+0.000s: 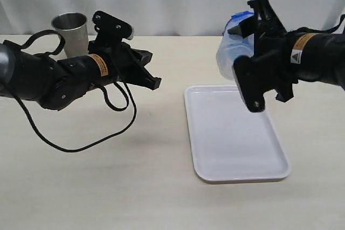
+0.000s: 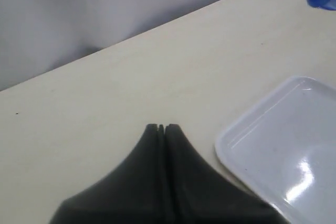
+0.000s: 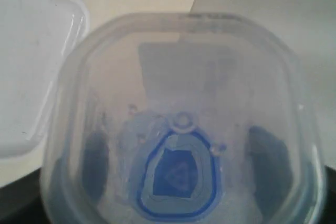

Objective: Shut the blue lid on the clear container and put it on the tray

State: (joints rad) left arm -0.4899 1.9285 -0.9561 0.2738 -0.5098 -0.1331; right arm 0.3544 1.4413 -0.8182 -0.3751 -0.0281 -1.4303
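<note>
Right gripper [image 1: 245, 52] clamps a tall translucent plastic canister [image 1: 226, 57] capped with a blue snap lid [image 1: 240, 15] near a glossy white tray [image 1: 237, 144], left gripper [image 2: 161, 127] pinched shut, empty.

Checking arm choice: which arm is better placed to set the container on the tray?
Right. The right jaws hold the container near the tray; the left jaws are shut, empty, farther off.

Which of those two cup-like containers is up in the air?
The translucent plastic canister with the blue lid, held aloft on the right; the tapered steel cup stands on the table.
</note>
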